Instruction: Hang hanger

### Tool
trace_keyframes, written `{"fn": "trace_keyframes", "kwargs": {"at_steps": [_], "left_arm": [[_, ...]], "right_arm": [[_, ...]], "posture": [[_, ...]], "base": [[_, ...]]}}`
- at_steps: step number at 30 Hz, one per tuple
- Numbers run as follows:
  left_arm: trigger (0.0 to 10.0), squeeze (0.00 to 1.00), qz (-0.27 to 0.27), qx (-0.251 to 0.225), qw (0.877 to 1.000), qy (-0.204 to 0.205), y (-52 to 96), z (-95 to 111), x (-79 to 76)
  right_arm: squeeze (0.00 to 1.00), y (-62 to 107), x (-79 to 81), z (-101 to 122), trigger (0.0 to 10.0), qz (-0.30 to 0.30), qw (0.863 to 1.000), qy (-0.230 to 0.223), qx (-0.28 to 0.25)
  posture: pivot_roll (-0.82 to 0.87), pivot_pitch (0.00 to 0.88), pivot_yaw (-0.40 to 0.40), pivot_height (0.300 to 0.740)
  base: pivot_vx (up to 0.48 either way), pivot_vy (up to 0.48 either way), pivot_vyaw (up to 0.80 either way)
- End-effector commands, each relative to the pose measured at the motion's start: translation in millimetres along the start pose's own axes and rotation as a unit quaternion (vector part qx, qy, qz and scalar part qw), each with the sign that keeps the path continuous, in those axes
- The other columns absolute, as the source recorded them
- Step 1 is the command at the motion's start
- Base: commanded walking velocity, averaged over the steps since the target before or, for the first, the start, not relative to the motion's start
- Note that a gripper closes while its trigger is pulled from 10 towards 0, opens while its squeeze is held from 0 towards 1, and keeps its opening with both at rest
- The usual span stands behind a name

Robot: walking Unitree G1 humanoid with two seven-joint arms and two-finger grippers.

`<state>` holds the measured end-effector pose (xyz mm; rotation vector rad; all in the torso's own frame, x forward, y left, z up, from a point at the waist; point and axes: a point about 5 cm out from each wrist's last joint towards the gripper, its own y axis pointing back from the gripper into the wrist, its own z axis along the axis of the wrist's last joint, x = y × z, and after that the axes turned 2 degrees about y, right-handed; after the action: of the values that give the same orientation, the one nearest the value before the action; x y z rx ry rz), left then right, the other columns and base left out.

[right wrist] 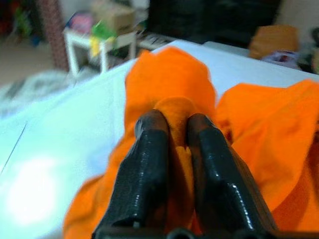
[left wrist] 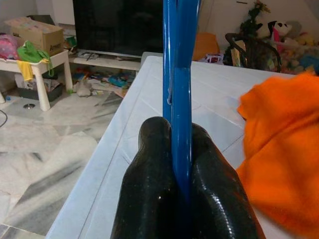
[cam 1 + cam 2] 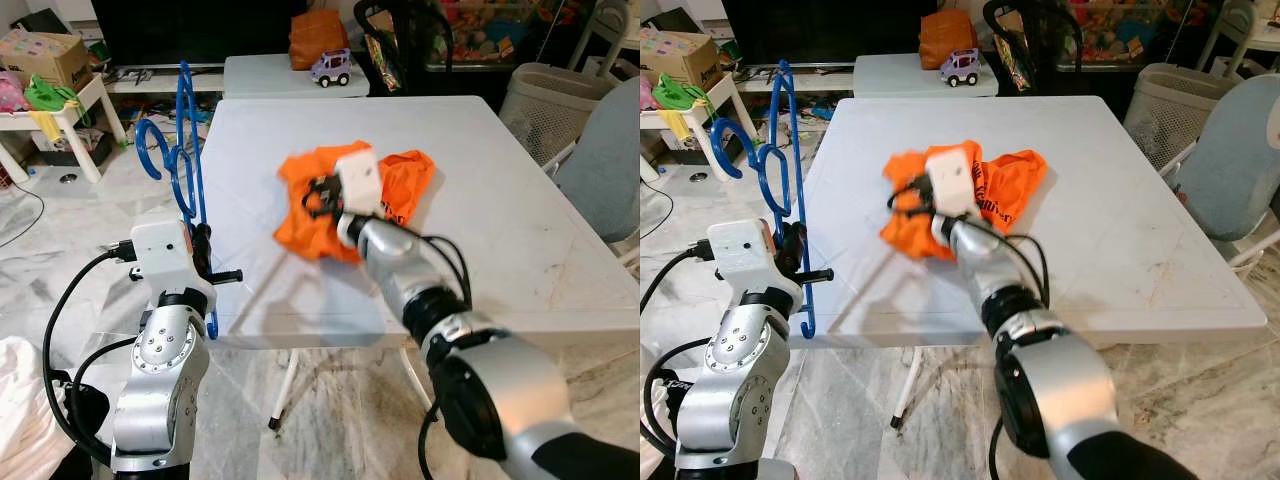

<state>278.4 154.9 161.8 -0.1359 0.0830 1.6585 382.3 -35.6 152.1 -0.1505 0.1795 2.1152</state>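
A blue plastic hanger (image 3: 184, 160) stands upright beside the white table's left edge, and my left gripper (image 3: 205, 262) is shut on its lower part; the blue hanger bar (image 2: 180, 99) runs up between the two black fingers (image 2: 149, 199). An orange garment (image 3: 395, 190) lies crumpled on the white table (image 3: 500, 230). My right gripper (image 3: 318, 195) reaches over the table and is shut on a raised fold of the orange garment (image 1: 172, 114), lifting its left part a little off the tabletop.
A second small white table (image 3: 270, 75) with a toy car (image 3: 331, 68) and an orange bag (image 3: 318, 36) stands behind. A grey chair (image 3: 605, 165) and a laundry basket (image 3: 545, 95) are at the right. A low white side table (image 3: 60, 115) stands at the left on marble floor.
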Motion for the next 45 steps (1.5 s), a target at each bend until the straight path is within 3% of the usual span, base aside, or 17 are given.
{"fn": "trace_keyframes", "kwargs": {"at_steps": [1,3,5,7,10,13,16,22,29,31,39,45], "left_arm": [[10.0,0.00,-0.001,-0.006,1.000,-0.003,-0.9,1.5,-1.6],[10.0,0.00,-0.002,-0.006,1.000,-0.003,-0.9,1.3,-1.5],[10.0,0.00,-0.002,-0.006,1.000,-0.004,-0.6,0.7,-1.3],[10.0,0.00,-0.002,-0.006,1.000,-0.004,-0.6,0.7,-1.3],[10.0,0.00,-0.003,-0.004,1.000,-0.006,1.2,-1.4,-0.5],[10.0,0.00,-0.003,-0.003,1.000,-0.007,2.0,-2.6,-0.1],[10.0,0.00,-0.008,0.005,1.000,-0.013,4.5,-7.8,1.1],[10.0,0.00,-0.024,0.011,1.000,-0.016,8.0,-12.3,-3.1],[10.0,0.00,-0.043,0.016,0.999,-0.013,13.2,-15.9,-6.9],[10.0,0.00,-0.065,0.030,0.997,-0.010,25.8,-25.0,-6.2],[10.0,0.00,-0.059,0.047,0.997,-0.010,20.2,-28.1,8.1],[10.0,0.00,-0.086,0.025,0.996,-0.021,17.1,-17.8,6.7]], "right_arm": [[1.00,3.9,3.3,-9.9,10.0,0.017,0.999,0.027,0.012],[1.00,5.5,1.7,-13.1,10.0,0.015,0.999,0.031,0.017],[1.00,11.7,-15.9,-18.8,10.0,-0.024,0.999,0.023,0.025],[1.00,11.7,-15.9,-18.8,10.0,-0.024,0.999,0.023,0.025],[1.00,20.8,-47.5,-14.3,10.0,-0.093,0.996,0.009,0.004],[1.00,24.6,-58.6,-11.2,10.0,-0.112,0.994,0.004,-0.007],[1.00,37.2,-87.3,-2.8,10.0,-0.163,0.986,0.013,-0.035],[1.00,59.2,-117.5,0.4,10.0,-0.193,0.979,0.022,-0.053],[1.00,72.9,-119.0,-6.3,10.0,-0.176,0.982,0.020,-0.059],[1.00,87.6,-109.6,-10.0,10.0,-0.165,0.984,0.002,-0.069],[1.00,88.1,-104.0,1.2,10.0,-0.143,0.987,-0.006,-0.071],[1.00,88.8,-97.5,7.0,10.0,-0.131,0.989,-0.031,-0.066]], "posture": [[0.02,0.000,-0.031,0.740],[0.02,0.000,-0.031,0.740],[0.02,0.000,-0.032,0.740],[0.02,0.000,-0.032,0.740],[0.02,0.000,-0.029,0.740],[0.01,0.000,-0.027,0.740],[0.01,0.000,-0.015,0.740],[-0.01,0.000,0.000,0.740],[-0.03,0.000,0.017,0.740],[-0.06,0.000,0.042,0.740],[-0.07,0.000,0.053,0.740],[-0.08,0.000,0.065,0.740]], "base": [[0.000,0.000,0.00],[0.000,0.000,0.00],[0.000,0.000,0.00],[0.000,0.000,0.00],[0.000,0.000,0.00],[0.000,0.000,0.00],[0.000,0.000,0.00],[0.000,0.000,0.00],[0.000,0.000,0.00],[0.000,0.000,0.00],[0.000,0.000,0.00],[0.000,0.000,0.00]]}}
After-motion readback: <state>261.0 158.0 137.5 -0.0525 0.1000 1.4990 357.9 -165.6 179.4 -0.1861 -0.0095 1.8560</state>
